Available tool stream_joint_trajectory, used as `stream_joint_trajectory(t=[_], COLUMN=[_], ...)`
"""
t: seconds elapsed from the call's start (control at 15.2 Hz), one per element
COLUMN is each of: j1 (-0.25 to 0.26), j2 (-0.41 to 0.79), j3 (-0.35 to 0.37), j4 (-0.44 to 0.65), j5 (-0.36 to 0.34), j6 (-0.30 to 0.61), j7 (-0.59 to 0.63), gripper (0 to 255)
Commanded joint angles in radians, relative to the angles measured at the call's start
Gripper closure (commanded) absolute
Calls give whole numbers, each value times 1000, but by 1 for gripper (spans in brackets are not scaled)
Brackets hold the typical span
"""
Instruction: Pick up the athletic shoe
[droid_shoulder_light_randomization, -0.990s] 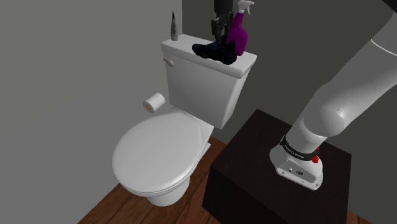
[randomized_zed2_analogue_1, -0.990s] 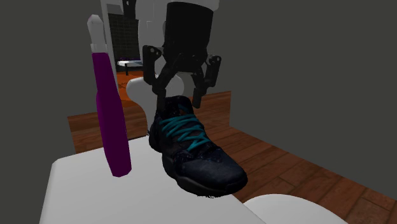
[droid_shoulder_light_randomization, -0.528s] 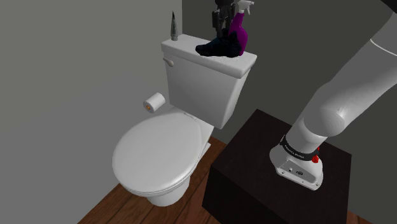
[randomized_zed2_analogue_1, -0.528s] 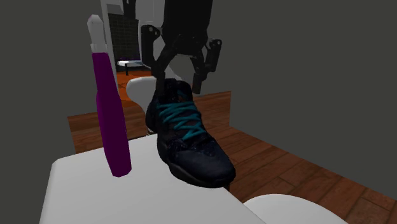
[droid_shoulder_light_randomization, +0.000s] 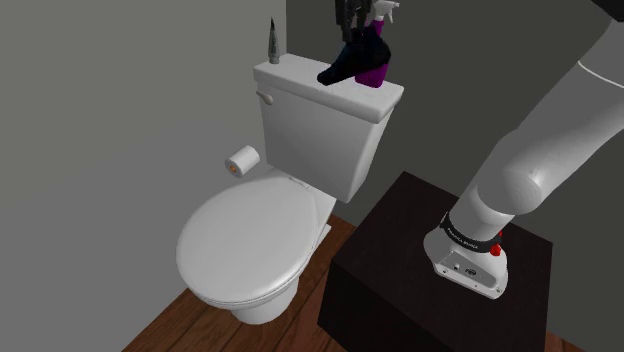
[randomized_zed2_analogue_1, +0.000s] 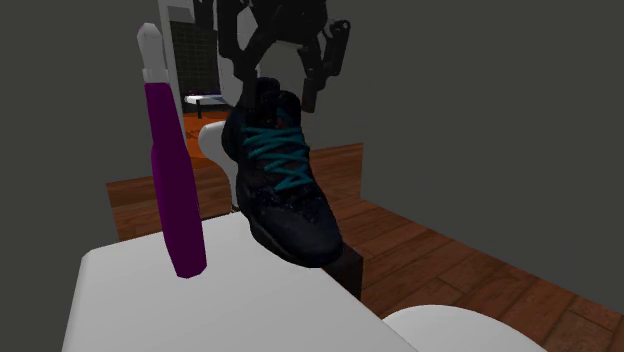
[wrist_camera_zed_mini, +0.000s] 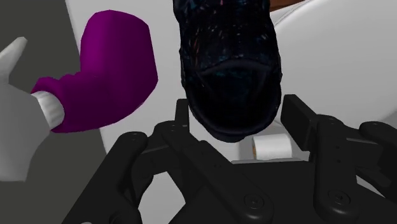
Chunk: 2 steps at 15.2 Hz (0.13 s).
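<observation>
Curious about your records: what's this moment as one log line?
tool: shut on shoe | shoe: tilted, heel up, toe down | purple bottle: upright beside it

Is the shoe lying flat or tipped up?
Tipped: the shoe hangs heel-up from the pincer, toe pointing down at the tank lid.

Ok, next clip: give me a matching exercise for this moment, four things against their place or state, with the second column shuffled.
1 athletic shoe
2 purple spray bottle
3 toilet paper roll
4 toilet lid

A closed
B upright on the tank
C on the wall beside the tank
D tilted, toe down, heel up

Pairs: 1-D, 2-B, 3-C, 4-A
</observation>
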Motion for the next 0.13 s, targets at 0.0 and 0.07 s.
stream_joint_trajectory(t=[0.0,0.07], j1=[0,0], j2=[2,2], j3=[0,0], j4=[19,19], j5=[0,0], j6=[-16,-16], j7=[-2,-2], gripper=[255,255])
